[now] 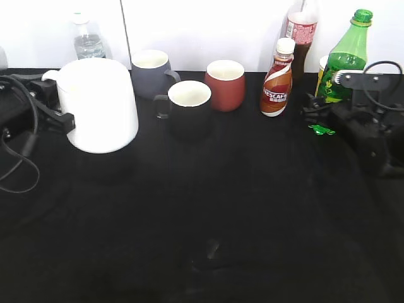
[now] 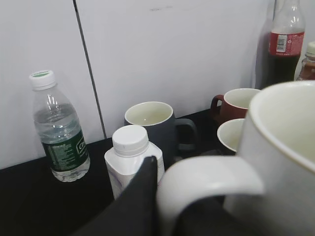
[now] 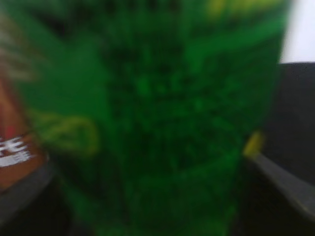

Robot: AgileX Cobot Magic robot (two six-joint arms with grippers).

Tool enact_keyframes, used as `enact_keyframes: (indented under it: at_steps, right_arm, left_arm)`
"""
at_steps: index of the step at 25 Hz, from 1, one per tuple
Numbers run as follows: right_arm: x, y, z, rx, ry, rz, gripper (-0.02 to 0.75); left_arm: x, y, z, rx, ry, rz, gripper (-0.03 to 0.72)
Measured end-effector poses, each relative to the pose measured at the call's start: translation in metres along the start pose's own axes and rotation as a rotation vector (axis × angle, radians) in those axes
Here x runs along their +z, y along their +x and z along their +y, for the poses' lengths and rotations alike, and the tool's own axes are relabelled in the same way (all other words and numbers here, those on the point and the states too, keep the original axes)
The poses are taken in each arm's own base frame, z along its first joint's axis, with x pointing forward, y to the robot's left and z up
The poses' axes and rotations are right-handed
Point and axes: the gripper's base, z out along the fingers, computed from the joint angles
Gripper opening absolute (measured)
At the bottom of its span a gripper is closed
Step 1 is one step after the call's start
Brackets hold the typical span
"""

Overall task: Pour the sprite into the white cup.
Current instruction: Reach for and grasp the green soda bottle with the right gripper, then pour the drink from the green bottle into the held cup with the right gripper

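In the left wrist view, one dark finger of the left gripper lies against the loop handle of the white cup. The jaws are closed on that handle, though only the one finger shows. The cup is held upright above the left of the table, mouth open and apparently empty.

Across the table, the right gripper sits low against the sprite, whose green body fills the right wrist view in a blur, with one finger showing at the bottle's right flank. Its jaws are wide open; whether they are starting to close cannot be read, and no firm hold is visible.

The step in hand looks like securing the bottle. It will go best with the fingers squared on the lower body, squeezing gently as thin plastic yields. The cap still looks to be on. The coffee bottle stands just beside it and could be knocked. Behind are the black mug, red cup, grey mug and water bottle.
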Motion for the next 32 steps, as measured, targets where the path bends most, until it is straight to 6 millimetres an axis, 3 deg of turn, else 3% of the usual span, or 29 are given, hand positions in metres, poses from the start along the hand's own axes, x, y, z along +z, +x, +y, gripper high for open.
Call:
enact_keyframes:
  at_steps: [2, 6, 8, 11, 15, 17, 19, 23, 25, 27, 32]
  right_arm:
    - [0.011, 0.001, 0.001, 0.004, 0.0, 0.003, 0.633]
    - [0.016, 0.002, 0.001, -0.006, 0.002, 0.002, 0.425]
    - [0.014, 0.002, 0.002, -0.061, -0.007, -0.008, 0.424]
    - [-0.008, 0.001, 0.001, -0.096, -0.017, -0.008, 0.419]
    - [-0.05, -0.038, 0.008, -0.146, -0.11, -0.071, 0.41]
    - [-0.064, -0.062, 0.024, -0.2, -0.214, -0.12, 0.41]
    - [-0.078, -0.083, 0.054, -0.226, -0.306, -0.147, 0.41]
    - [-0.092, -0.099, 0.145, -0.354, -0.569, -0.138, 0.409]
    - [-0.092, -0.115, 0.175, -0.453, -0.624, -0.199, 0.409]
    - [-0.08, -0.118, 0.186, -0.6, -0.634, -0.247, 0.409]
    - [-0.068, -0.106, 0.191, -1.07, -0.595, -0.353, 0.409]
  left_arm:
    - [0.0, -0.001, 0.0, 0.0, 0.0, -0.011, 0.05]
    - [0.0, -0.001, 0.0, 0.0, 0.001, -0.011, 0.05]
    - [0.0, -0.001, 0.0, 0.0, 0.001, -0.011, 0.05]
    - [0.0, -0.001, 0.0, 0.0, 0.001, -0.011, 0.05]
    - [0.0, -0.001, -0.004, 0.031, 0.046, -0.01, 0.05]
    - [0.0, -0.001, -0.005, 0.032, 0.059, -0.009, 0.05]
    - [0.0, -0.001, -0.007, 0.009, 0.079, -0.009, 0.05]
    - [0.0, -0.001, -0.008, 0.013, 0.091, -0.013, 0.05]
    - [0.0, -0.001, -0.008, 0.014, 0.092, -0.013, 0.05]
    - [0.0, -0.001, -0.008, 0.014, 0.092, -0.013, 0.05]
    - [0.0, -0.001, -0.008, 0.015, 0.092, -0.01, 0.05]
